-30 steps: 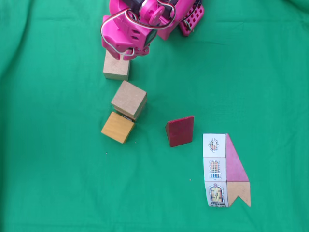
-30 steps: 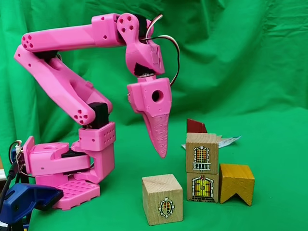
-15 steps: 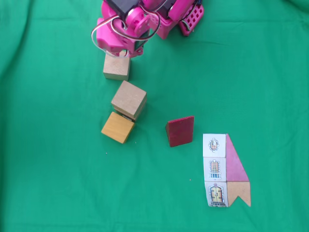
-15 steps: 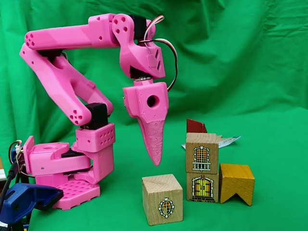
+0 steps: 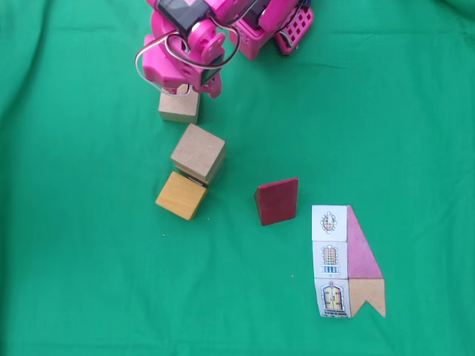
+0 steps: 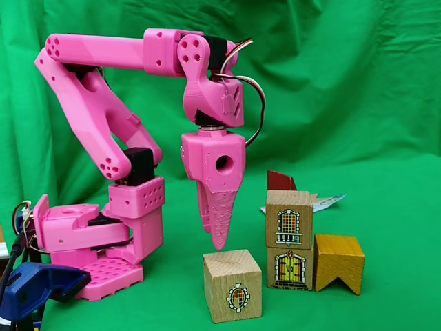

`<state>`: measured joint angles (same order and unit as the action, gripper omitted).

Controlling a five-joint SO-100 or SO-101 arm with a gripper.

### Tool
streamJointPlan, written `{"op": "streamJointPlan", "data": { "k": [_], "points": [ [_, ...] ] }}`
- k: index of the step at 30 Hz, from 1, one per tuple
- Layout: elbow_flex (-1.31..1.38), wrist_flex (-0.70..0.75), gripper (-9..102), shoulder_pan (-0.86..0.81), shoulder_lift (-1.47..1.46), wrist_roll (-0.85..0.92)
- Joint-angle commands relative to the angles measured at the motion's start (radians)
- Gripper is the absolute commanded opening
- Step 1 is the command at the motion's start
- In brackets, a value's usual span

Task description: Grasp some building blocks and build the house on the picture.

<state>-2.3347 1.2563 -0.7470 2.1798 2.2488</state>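
Bright, even light; faint soft shadows; sharp focus throughout

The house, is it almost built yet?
Partway. Done: the window cube sits stacked on the door cube, with the orange block beside them. In hand: nothing yet; the hand hovers above the loose cube. Left: that cube and the red wedge.

Bright pink printed arm, black servos, looping white cables, ribbed jaws.

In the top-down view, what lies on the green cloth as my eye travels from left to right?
Orange-yellow cube → dark red wedge → printed picture card. The two pale wooden cubes overlap the orange one's span, so I leave them out.
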Motion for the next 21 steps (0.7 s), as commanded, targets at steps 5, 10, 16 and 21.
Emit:
{"op": "streamJointPlan", "data": {
  "k": [5, 10, 16, 21],
  "points": [
    [0.034, -0.091, 23, -0.032, -0.014, 0.006],
    [0.02, -0.091, 23, -0.071, -0.014, 0.009],
    [0.025, -0.092, 23, -0.071, -0.018, 0.009],
    [0.034, -0.092, 23, -0.071, -0.074, 0.009]
  ]
}}
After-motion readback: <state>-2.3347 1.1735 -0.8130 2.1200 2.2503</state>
